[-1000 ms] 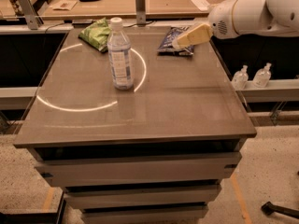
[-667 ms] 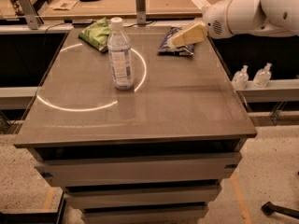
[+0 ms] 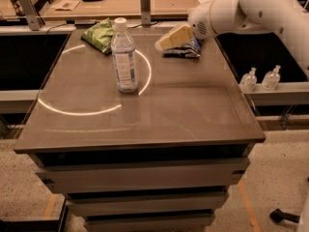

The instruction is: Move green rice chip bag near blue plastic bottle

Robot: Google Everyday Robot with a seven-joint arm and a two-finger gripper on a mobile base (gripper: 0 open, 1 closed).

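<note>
One small shift: the gripper [image 3: 164, 41] has slid left, still over the dark blue chip bag [image 3: 186, 50]. It hovers above the tabletop [image 3: 183, 105], fingers wide open and empty. The green rice chip bag [image 3: 99, 34] lies untouched at the far-left, just behind the blue plastic bottle [image 3: 124, 57]; the approach is likely underway.

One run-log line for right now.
gripper: rear right, by dark chip bag | blue plastic bottle: upright | green rice chip bag: behind bottle, ungrasped
</note>
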